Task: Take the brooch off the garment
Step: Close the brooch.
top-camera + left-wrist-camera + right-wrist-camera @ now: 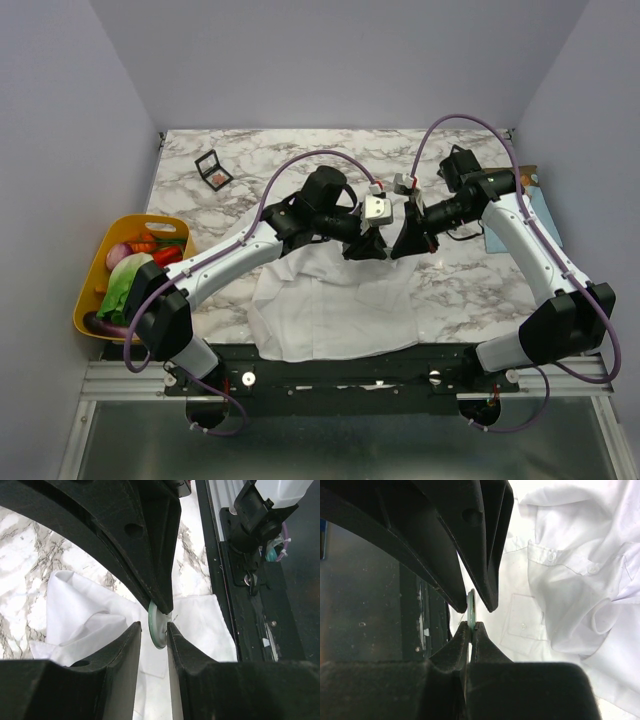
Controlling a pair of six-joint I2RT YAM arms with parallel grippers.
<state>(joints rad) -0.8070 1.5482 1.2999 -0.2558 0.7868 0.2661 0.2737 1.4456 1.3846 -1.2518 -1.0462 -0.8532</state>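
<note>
The white shirt [335, 305] lies crumpled on the marble table near the front edge; it also shows in the left wrist view [80, 610] and the right wrist view [570, 580]. Both grippers meet tip to tip just above its collar end. My right gripper [470, 625] is shut on the rim of the small green brooch [471, 611], which is seen edge-on. My left gripper [154, 624] is open, one finger on each side of the brooch [159, 630], with a gap on its left. In the top view the brooch shows as a small pale spot between the tips of the left gripper [365, 247] and right gripper [403, 245].
A yellow basket [95, 290] of toy vegetables stands at the left table edge. A black makeup palette [213, 170] lies at the back left. A blue flat item [545, 215] lies at the right edge. The black front rail [250, 605] runs close by.
</note>
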